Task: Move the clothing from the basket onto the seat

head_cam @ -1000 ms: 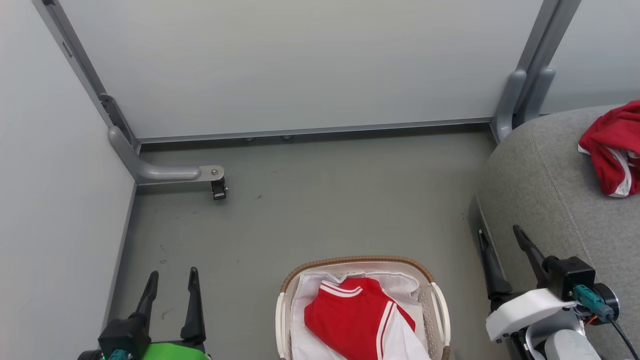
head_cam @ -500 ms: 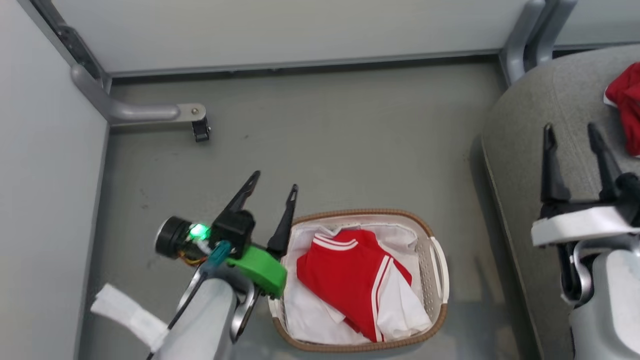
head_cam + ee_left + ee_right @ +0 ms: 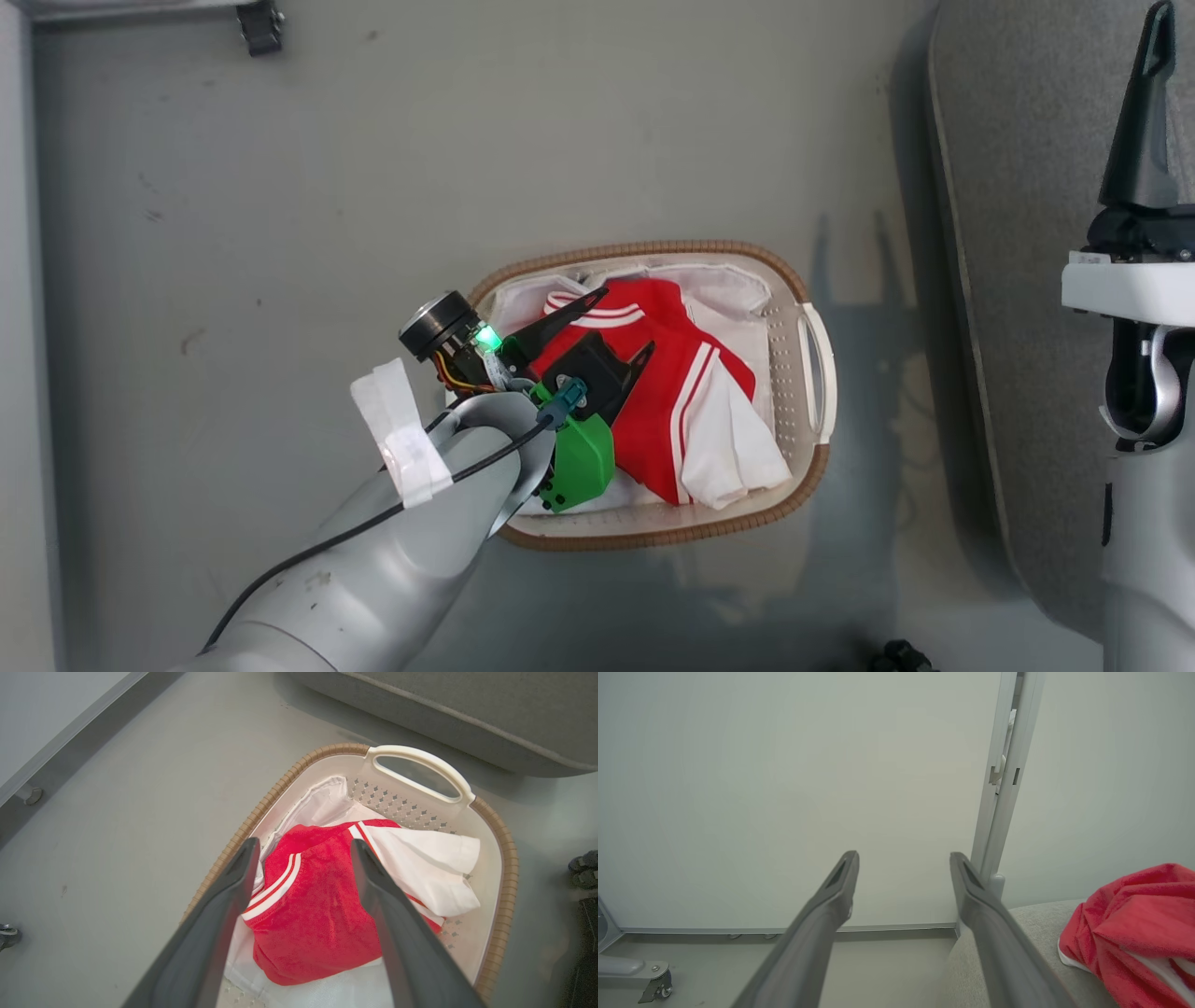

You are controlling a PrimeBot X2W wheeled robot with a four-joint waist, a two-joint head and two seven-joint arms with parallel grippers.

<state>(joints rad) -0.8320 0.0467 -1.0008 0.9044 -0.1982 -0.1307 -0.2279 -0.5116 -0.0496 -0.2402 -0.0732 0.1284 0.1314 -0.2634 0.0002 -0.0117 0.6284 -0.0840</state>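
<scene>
the left gripper [image 3: 626, 318] has swung from beside the basket [image 3: 653, 250] to over it. the seat [image 3: 1018, 280] stands right of the basket, whose long axis aims a handle at it. the clothing [image 3: 672, 373] lies diagonally inside, striped band toward the far left. the left gripper hangs spread above it, likely to pinch; the right gripper [image 3: 903, 855] idles agape and empty over the seat.
</scene>
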